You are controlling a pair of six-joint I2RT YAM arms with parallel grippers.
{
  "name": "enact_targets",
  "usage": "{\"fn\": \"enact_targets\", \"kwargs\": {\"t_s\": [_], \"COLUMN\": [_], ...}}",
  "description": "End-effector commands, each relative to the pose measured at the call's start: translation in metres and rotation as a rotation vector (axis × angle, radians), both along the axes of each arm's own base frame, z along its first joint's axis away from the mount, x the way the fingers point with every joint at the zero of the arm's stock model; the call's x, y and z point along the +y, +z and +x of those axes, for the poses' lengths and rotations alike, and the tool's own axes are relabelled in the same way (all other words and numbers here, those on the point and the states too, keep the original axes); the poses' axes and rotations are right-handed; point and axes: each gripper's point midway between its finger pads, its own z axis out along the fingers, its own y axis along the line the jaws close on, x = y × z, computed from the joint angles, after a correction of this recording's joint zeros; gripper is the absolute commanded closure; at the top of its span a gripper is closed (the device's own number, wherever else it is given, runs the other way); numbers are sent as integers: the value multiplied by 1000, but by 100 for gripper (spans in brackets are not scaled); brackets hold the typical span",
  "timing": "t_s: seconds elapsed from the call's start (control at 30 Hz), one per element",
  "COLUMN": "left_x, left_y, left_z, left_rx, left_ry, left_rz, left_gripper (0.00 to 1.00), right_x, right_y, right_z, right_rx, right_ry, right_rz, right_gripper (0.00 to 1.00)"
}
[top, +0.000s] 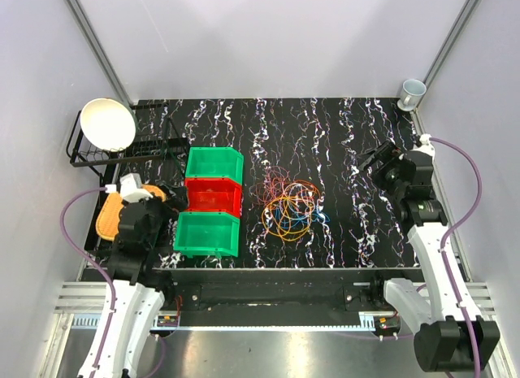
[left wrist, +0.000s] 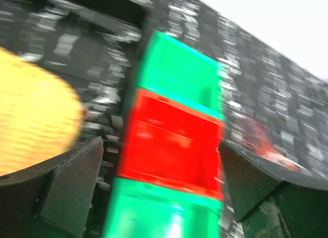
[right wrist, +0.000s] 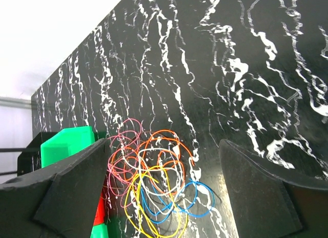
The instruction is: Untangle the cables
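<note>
Top external view is showing thin orange, yellow, red and blue looped cables (top: 288,207) lying mid black marbled tabletop (top: 341,134), toward its near edge. The right gripper (top: 374,159), released and empty, is hovering slightly farther back, with the cables to its left. The left gripper (top: 169,196), also released, is facing red and green plastic bins (top: 213,201).

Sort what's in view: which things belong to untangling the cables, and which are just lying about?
Job: cables.
Lying about: far green bin, red bin, near green bin, white bowl, black wire rack, orange object, cup.
</note>
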Motion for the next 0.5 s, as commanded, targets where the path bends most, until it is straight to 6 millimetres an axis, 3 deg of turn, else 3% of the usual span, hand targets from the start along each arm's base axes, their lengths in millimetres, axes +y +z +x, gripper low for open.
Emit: {"fn": "enact_targets", "kwargs": {"t_s": [0.0,0.07,0.1,0.33,0.47], "left_x": [-41,-21,-6,-9,-12], "left_y": [19,6,-10,-1,20], "left_z": [-15,-21,-34,-52,-52], "left_rx": [34,123,210,322,281], "left_ry": [-160,40,157,120,70], "left_rz": [-196,-317,-322,-270,-240], "left_gripper": [1,1,1,1,1], "right_x": [-7,-7,-7,-7,-3], "right_y": [26,29,30,31,24], "right_z": [-13,-16,-17,-18,-14], "right_rx": [-51,-63,-66,-57,-29], "right_ry": [-57,-61,-62,-64,-51], "right_rz": [8,17,16,21,39], "right_gripper": [7,7,7,7,7]}}
